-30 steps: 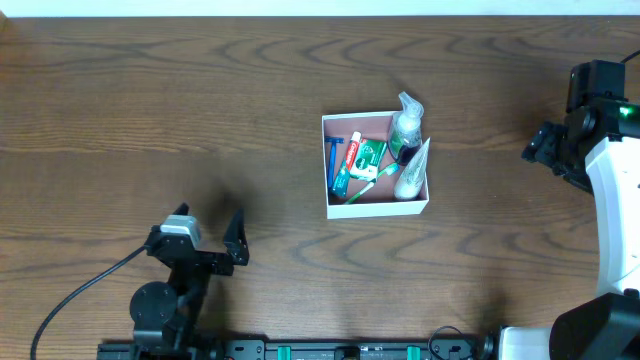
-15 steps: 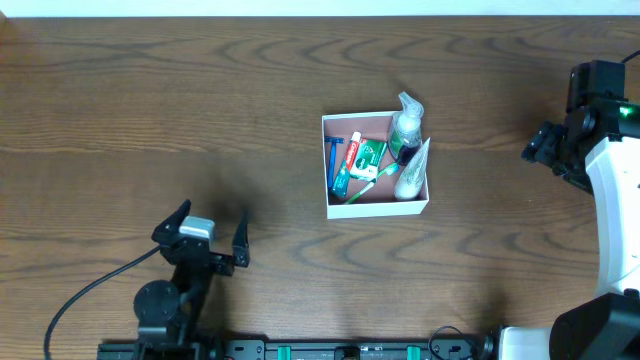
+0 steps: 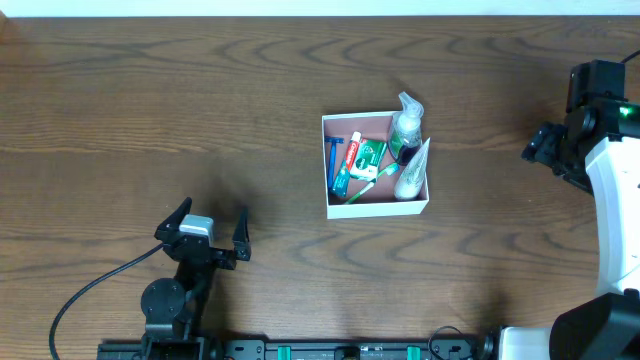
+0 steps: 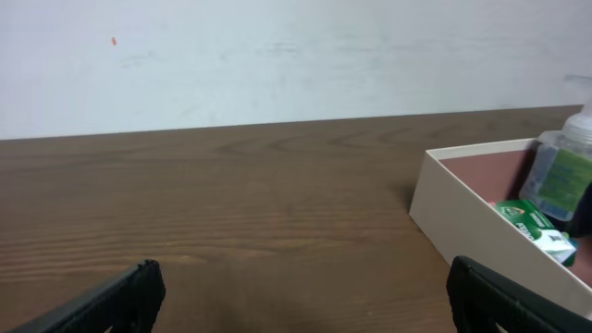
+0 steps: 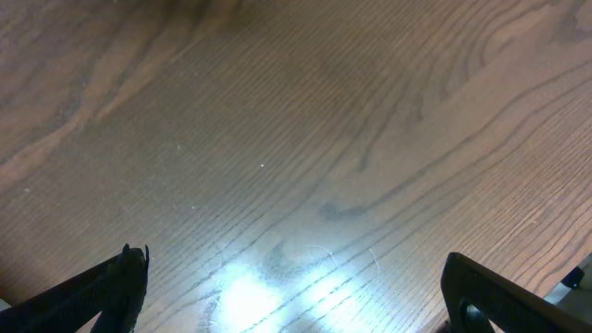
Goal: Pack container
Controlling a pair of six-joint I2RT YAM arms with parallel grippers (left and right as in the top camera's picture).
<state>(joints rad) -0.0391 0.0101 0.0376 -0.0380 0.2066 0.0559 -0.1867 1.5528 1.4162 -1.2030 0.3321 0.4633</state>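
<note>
The container (image 3: 378, 208), a square white-walled box with a pinkish-brown inside, sits right of the table's middle. In it lie a clear spray bottle (image 3: 405, 128), a white tube (image 3: 412, 172), a toothpaste tube (image 3: 345, 165), a green packet (image 3: 368, 158) and a blue-handled stick (image 3: 332, 160). My left gripper (image 3: 211, 215) is open near the front left, well apart from the box. In the left wrist view its jaws (image 4: 301, 296) frame bare wood, with the container's wall (image 4: 462, 217) at the right. My right gripper (image 3: 540, 148) hangs at the far right, open (image 5: 296, 291) over bare wood.
A black cable (image 3: 90, 295) trails from the left gripper's wrist toward the front left corner. The right arm's white body (image 3: 615, 220) fills the right edge. A white wall (image 4: 277, 55) rises behind the table's far edge. Glare marks the wood (image 5: 250, 287) under the right gripper.
The left gripper has turned a little and sunk slightly lower, still open. The right arm and the container have not moved.
</note>
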